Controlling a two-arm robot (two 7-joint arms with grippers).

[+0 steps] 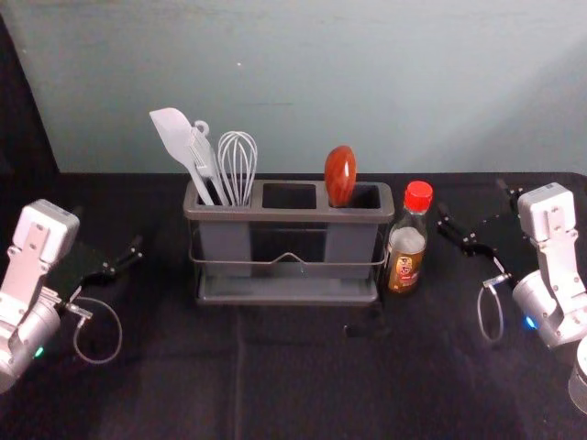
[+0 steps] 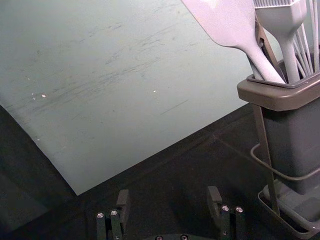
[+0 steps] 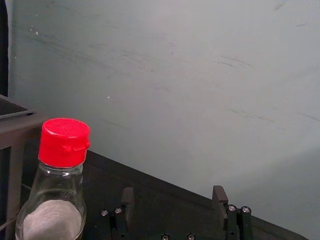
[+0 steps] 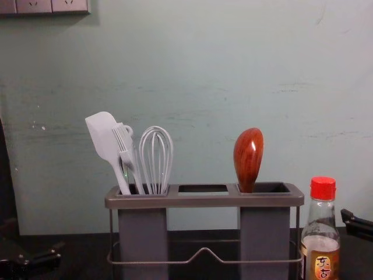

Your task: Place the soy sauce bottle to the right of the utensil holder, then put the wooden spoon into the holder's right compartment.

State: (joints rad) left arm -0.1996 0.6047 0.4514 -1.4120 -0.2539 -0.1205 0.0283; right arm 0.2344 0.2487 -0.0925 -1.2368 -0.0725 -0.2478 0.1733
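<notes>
The utensil holder [image 1: 289,215] stands mid-table. In its right compartment the wooden spoon [image 1: 340,176] is upright, bowl up; in the chest view the spoon [image 4: 248,157] leans slightly. The soy sauce bottle [image 1: 407,240], red-capped, stands upright just right of the holder. My right gripper [image 1: 470,229] is to the right of the bottle; in the right wrist view this gripper [image 3: 174,212] is open and empty beside the bottle [image 3: 62,180]. My left gripper [image 1: 124,261] is left of the holder; in the left wrist view this gripper [image 2: 169,212] is open and empty.
A white spatula [image 1: 182,147], a brush [image 1: 204,151] and a whisk [image 1: 238,165] stand in the holder's left compartment. Behind the dark-covered table [image 1: 293,385] is a pale wall, with a switch panel [image 4: 52,6] at the chest view's upper left.
</notes>
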